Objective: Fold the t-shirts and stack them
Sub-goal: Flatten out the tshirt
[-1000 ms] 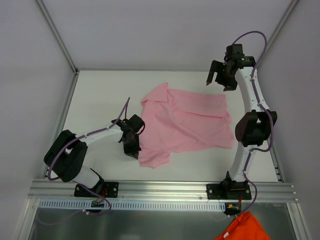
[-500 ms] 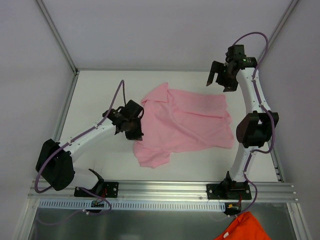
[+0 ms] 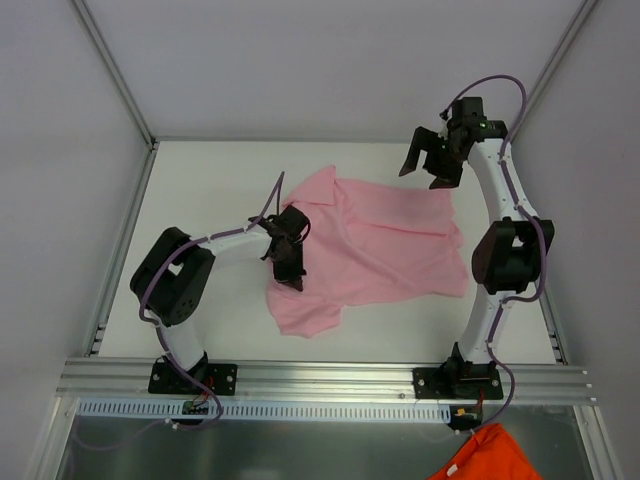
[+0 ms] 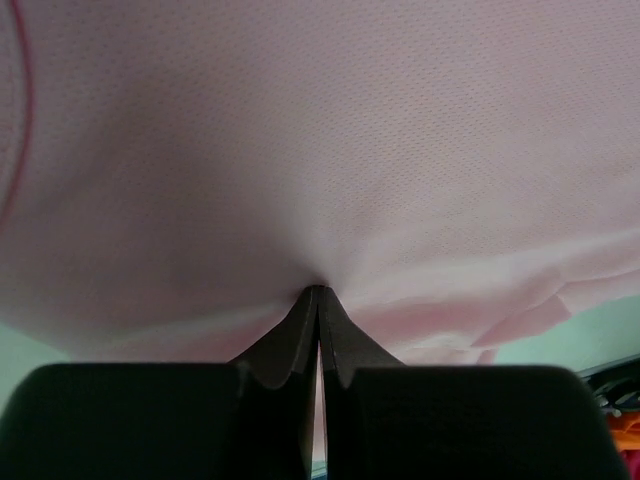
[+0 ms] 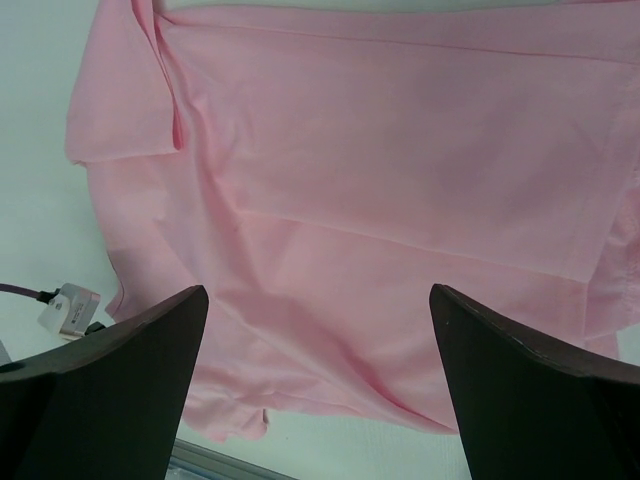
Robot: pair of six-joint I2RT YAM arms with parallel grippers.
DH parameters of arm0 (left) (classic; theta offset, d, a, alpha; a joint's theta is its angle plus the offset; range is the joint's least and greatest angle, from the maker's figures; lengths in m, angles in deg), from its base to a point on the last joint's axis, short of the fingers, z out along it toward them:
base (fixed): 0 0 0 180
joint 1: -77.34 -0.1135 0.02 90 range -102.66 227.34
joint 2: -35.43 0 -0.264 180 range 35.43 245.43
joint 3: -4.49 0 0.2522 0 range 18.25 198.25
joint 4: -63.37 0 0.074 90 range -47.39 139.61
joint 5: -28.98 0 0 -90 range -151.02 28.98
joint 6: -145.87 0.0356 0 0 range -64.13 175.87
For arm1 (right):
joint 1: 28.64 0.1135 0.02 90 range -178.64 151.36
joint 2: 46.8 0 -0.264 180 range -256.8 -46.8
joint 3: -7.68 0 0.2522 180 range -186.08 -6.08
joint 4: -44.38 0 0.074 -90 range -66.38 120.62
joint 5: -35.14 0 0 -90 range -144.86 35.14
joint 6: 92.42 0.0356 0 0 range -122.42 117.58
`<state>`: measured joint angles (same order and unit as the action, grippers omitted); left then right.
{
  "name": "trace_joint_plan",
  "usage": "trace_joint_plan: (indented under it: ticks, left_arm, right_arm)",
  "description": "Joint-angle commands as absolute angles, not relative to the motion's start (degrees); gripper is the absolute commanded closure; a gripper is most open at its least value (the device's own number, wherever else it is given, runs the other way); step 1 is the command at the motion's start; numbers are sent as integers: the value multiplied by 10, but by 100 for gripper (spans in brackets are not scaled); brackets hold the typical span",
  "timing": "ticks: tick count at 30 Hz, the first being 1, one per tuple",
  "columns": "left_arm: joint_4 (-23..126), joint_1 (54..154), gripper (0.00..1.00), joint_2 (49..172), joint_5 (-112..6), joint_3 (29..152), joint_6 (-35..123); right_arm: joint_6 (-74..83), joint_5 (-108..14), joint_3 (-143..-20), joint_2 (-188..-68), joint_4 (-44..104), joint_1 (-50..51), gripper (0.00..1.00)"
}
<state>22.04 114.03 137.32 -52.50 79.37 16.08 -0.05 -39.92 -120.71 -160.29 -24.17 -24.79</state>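
Within the last second, the left claw (image 3: 295,278), clamped tight on a pinch of the plain light pink, thin-fabric short-sleeved t-shirt (image 3: 390,250), swings from the shirt's near-left edge in over its left side. The right claw (image 3: 424,176) hangs wide open and empty above the far right corner, so we judge the first fold is only starting. The shirt lies rumpled in the middle of the white bench (image 3: 200,190), between pale grey walls (image 3: 60,150), and an orange cloth (image 3: 485,455) sits beyond the near aluminium rail (image 3: 330,375).

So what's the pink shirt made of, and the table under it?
The pink t-shirt looks like thin, soft knit cloth, matte: it creases loosely and the left wrist view shows a fine dotted weave. The table looks hard, smooth, white, maybe painted or laminate.
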Motion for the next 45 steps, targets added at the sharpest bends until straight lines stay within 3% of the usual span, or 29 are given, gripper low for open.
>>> trace_joint_plan:
  ticks: [1, 11, 21, 24, 33, 38, 45]
  left_arm:
    - [233, 1138, 100, 1372, -486, 787, 168]
    - [184, 1132, 100, 1297, -505, 686, 147]
    - [150, 1117, 100, 1284, -522, 685, 141]
    - [153, 1116, 100, 1295, -526, 708, 148]
    - [144, 1115, 100, 1318, -531, 749, 164]
    - [166, 1115, 100, 1316, -533, 861, 207]
    - [116, 1093, 100, 1433, -546, 1110, 237]
  right_arm:
    - [0, -350, -1209, -1609, -204, -251, 0]
    - [9, -353, -1272, -1647, -226, -259, 3]
    - [-4, -375, -1257, -1611, -234, -270, 0]
    - [-8, -369, -1239, -1607, -233, -270, 11]
    - [-10, -350, -1220, -1597, -246, -272, 12]
    - [-19, -331, -1178, -1573, -223, -266, 28]
    - [-19, -327, -1132, -1531, -213, -260, 24]
